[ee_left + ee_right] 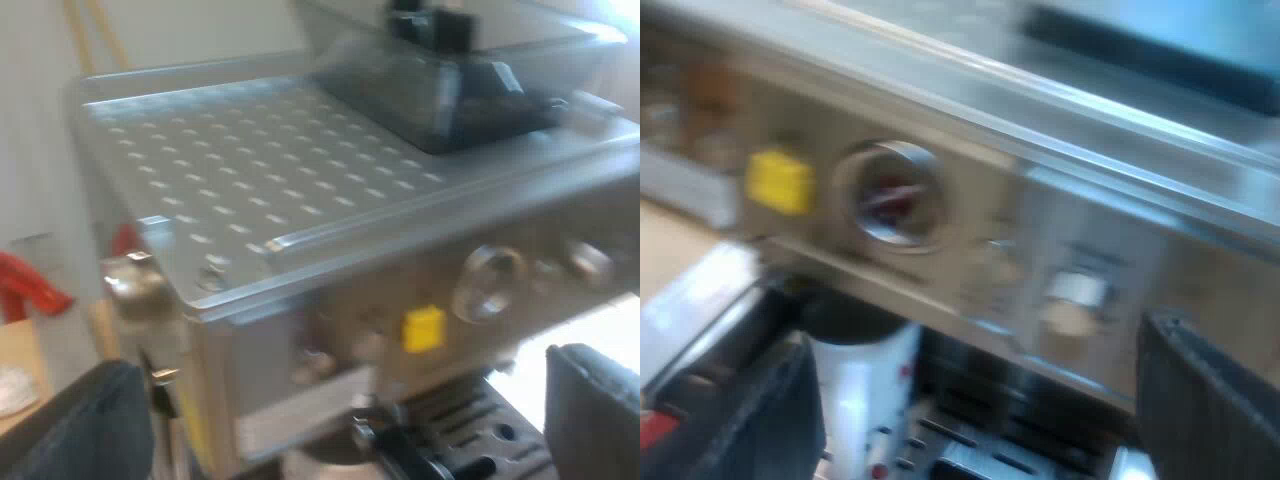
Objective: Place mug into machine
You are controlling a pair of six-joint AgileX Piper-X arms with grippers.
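Observation:
A white mug (pixel 862 385) with small red marks and a dark inside stands on the drip tray (pixel 960 440) under the espresso machine's front panel (pixel 970 230). My right gripper (pixel 975 400) is open just before it, and the mug stands close by one finger (pixel 770 420) with a wide gap to the other. My left gripper (pixel 345 410) is open, held up near the machine's top edge (pixel 300 240) with nothing between its fingers. Below the panel, the dark handle of the metal holder (pixel 410 455) sticks out.
The bean hopper (pixel 450 70) sits on the machine's perforated top plate (pixel 260 160). A yellow tag (pixel 423 328), a round gauge (pixel 488 283) and knobs mark the front. A steam knob (pixel 132 282) juts from the machine's side. A red object (pixel 30 285) lies beyond on the table.

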